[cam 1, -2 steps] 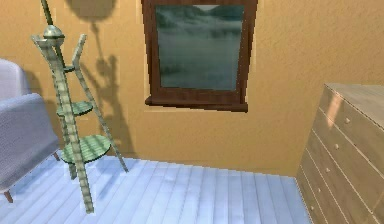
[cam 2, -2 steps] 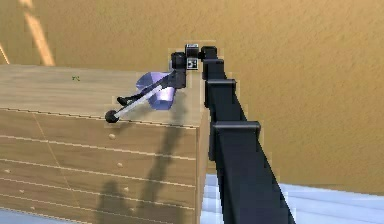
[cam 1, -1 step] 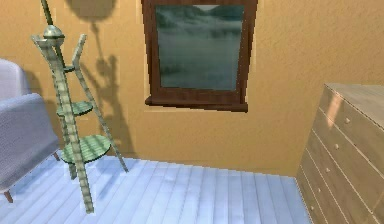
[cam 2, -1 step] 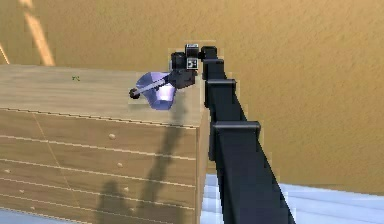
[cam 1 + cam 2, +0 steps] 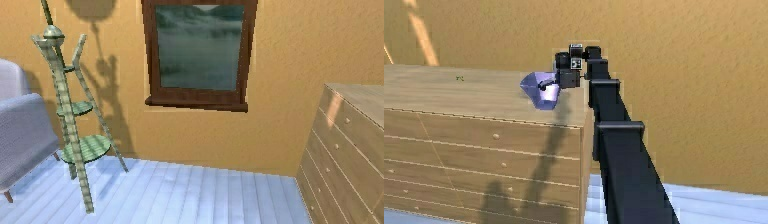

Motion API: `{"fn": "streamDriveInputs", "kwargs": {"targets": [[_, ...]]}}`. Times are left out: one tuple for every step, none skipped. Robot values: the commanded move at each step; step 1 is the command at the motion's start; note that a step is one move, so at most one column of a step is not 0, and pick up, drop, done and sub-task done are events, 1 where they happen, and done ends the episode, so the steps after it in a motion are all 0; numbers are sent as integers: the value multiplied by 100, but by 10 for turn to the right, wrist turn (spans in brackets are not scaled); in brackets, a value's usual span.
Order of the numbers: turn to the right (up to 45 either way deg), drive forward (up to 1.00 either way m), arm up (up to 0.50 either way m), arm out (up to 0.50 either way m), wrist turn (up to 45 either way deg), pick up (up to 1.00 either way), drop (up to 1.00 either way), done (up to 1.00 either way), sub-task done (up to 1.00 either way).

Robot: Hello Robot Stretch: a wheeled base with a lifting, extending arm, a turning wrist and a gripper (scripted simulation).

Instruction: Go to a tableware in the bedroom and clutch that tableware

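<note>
"Orange wall [image 5: 684,60] behind, wooden dresser [image 5: 474,110] before us. Where is the tableware?"

"I think it is the pale violet thing [image 5: 544,88] on the dresser top, near the corner where the arm [image 5: 619,140] reaches over."

"Which step is this?"

"The grasp itself, I judge. The gripper [image 5: 560,76] is right at the thing, but I cannot tell whether its fingers are spread or pressed on it. I also cannot tell whether it holds anything, because the thing lies on the wood."

"And next?"

"Make the grip sure, then lift straight up, clear of the top."

"Which way does it point?"

"It looks about as tall as wide, with no clear long axis along the dresser's front edge. The rest is too small to tell."
</note>
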Motion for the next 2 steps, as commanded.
{"fn": "streamDriveInputs", "kwargs": {"targets": [[0, 0, 0, 0, 0, 100, 0, 0, 0], [0, 0, 0, 0, 0, 0, 0, 100, 0]]}}
